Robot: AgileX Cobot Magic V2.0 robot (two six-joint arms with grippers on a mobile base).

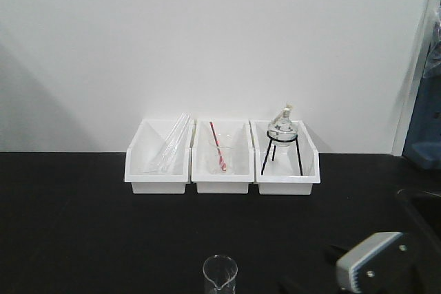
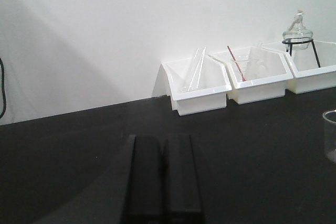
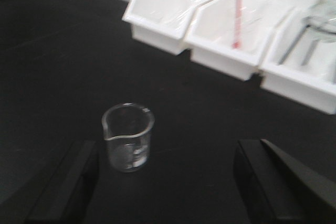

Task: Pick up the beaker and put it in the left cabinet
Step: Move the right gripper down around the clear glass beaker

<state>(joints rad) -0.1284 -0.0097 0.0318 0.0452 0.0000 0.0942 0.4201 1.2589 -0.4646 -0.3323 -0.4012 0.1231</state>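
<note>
The beaker [image 3: 128, 137] stands upright and empty on the black surface [image 3: 52, 66]. It sits ahead of the right claw [image 3: 168, 153], whose two dark fingers [image 3: 68, 182] are spread wide apart. The glass is much nearer the finger at the picture's left than the one at the right. It touches neither, as far as the wrist view shows. Its pouring lip points toward the nearer finger. It lies well beyond the fingertips, not between them, and the claw grips nothing.

In the front view only the top of the beaker shows at the bottom edge, with the grey housing of the right arm [image 1: 372, 263] off to one side of it.

The left claw [image 2: 163, 142] has its fingers pressed together with nothing between them, well above the surface. From it the beaker shows only as a sliver of glass at the right edge, well apart and ahead to the right.

Beyond the right claw, past the beaker, three white bins [image 3: 220, 51] stand touching in a row against the white wall [image 1: 207, 32]. One holds leaning glass tubes [image 1: 172, 144]. The middle one holds a second beaker [image 1: 222, 158] with a red-and-white rod [image 1: 216, 144]. The third holds a round flask [image 1: 281, 127] on a black tripod [image 1: 281, 153].
</note>
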